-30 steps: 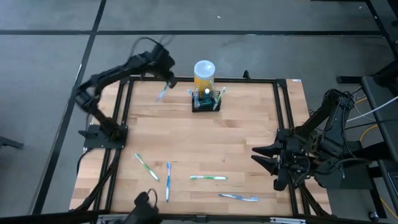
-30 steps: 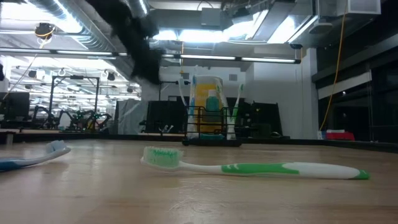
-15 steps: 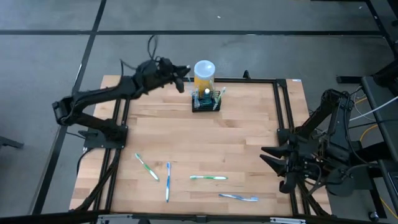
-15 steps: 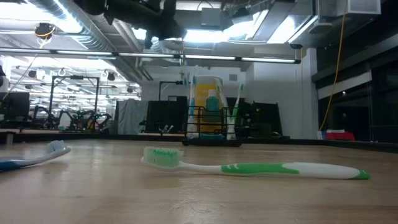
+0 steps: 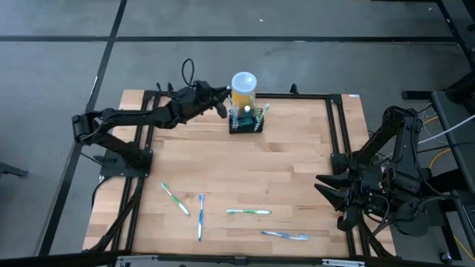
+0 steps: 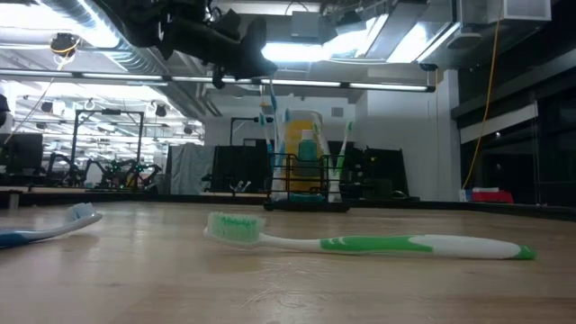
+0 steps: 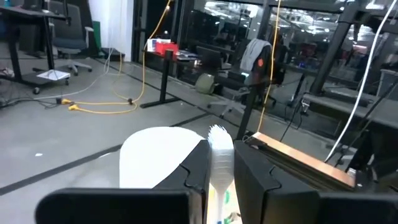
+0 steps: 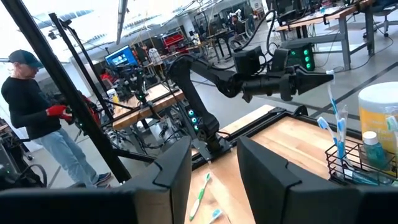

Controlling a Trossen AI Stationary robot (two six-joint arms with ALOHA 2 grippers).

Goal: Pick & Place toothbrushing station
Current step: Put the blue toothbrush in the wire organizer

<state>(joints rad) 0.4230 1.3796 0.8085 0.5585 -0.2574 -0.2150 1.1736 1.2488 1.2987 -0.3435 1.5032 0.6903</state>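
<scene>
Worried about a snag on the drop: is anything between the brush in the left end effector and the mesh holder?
Nothing visible. The left end effector holds its toothbrush just above the holder; the yellow cylinder stands behind it.

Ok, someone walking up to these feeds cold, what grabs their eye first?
Probably the left hand stretched out high over the table's far edge, shut on a toothbrush and hanging just beside the black wire holder, which already has brushes standing in it in front of the yellow cylinder. Next, the four loose toothbrushes lying along the near side. The right hand waits high over the table's right side.
</scene>
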